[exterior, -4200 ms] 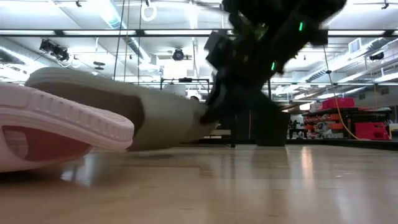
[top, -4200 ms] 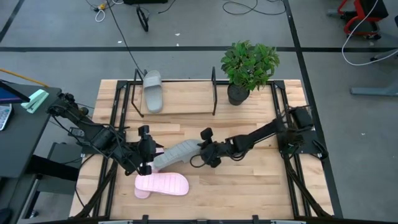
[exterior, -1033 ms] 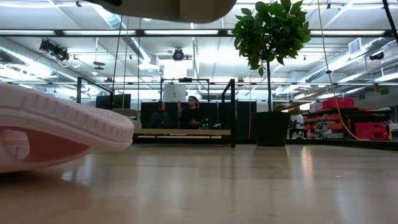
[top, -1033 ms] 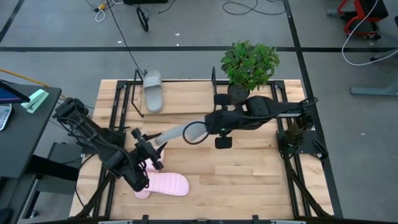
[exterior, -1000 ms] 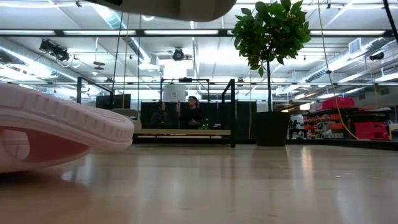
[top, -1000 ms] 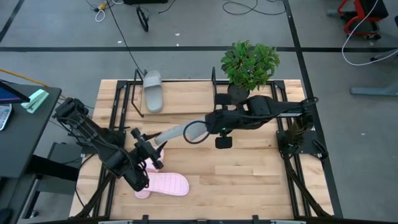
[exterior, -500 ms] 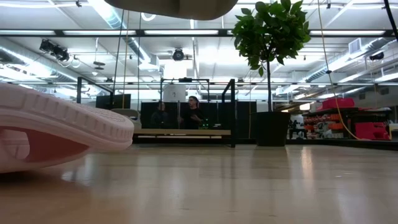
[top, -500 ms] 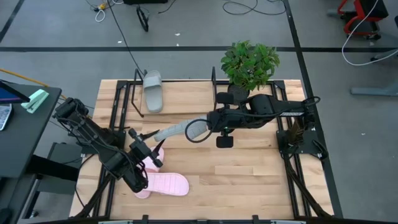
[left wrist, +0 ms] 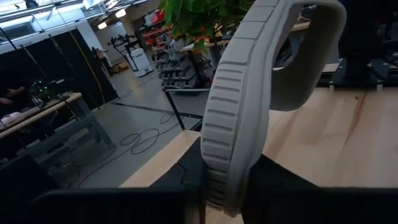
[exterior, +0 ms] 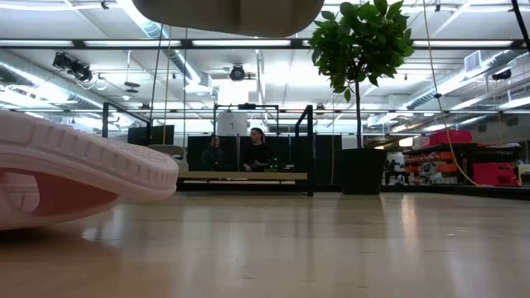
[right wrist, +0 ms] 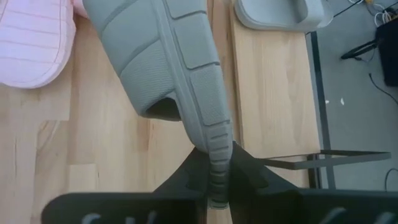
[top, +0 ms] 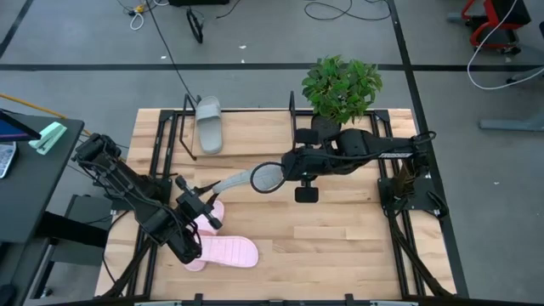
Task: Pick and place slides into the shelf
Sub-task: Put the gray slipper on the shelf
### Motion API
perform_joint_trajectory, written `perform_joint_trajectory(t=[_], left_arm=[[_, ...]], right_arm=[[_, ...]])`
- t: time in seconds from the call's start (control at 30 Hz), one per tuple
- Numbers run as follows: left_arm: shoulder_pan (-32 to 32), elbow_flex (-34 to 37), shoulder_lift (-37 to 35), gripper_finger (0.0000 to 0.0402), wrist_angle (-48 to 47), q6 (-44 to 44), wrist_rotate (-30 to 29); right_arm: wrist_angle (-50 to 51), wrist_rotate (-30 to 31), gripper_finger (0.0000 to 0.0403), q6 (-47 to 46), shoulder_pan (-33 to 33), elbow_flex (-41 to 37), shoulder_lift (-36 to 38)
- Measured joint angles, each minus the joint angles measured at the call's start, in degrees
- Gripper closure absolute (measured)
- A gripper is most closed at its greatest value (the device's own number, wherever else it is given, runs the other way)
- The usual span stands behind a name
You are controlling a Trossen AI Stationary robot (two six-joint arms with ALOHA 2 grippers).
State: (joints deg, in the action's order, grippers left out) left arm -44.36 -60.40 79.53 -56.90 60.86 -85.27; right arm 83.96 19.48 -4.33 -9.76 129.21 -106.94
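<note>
we hold a grey-green slide point(top: 242, 178) in the air over the counter point(top: 340, 238), one end in each gripper. our left gripper point(top: 189, 197) is clamped on the end nearer the pink slides point(top: 223, 250), and our right gripper point(top: 285, 170) is clamped on the sole edge at the other end. in the left wrist view the sole stands on edge between the dark fingers point(left wrist: 186, 180). a second grey-green slide point(top: 208, 124) lies on the shelf point(top: 246, 136) board at its left end. a potted plant point(top: 340, 93) stands just right of the shelf.
</note>
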Motion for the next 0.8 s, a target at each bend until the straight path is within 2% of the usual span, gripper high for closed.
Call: perform_joint_trajectory(t=[0.2,0.33,0.43,0.63,0.8], left_arm=[[0.04,0.0,0.0,0.0345,-0.74,3.35,-0.14],[0.02,-0.01,0.0,0.0345,-5.29,13.28,-1.44],[0.02,0.01,0.0,0.0345,-9.0,23.24,-2.56],[0.53,4.13,-0.02,0.0345,-8.14,40.35,-5.27],[2.02,12.84,-0.02,0.0346,2.09,55.53,-4.79]], right_arm=[[0.54,-0.1,0.0287,6.71,-0.86,0.15,0.0],[0.96,0.74,0.0235,15.93,-2.42,0.55,0.02],[0.97,5.22,0.0206,19.85,-4.02,0.55,0.25],[1.35,16.56,0.0178,22.43,-8.09,0.59,1.73],[1.53,20.68,0.018,22.13,-12.1,0.59,3.46]])
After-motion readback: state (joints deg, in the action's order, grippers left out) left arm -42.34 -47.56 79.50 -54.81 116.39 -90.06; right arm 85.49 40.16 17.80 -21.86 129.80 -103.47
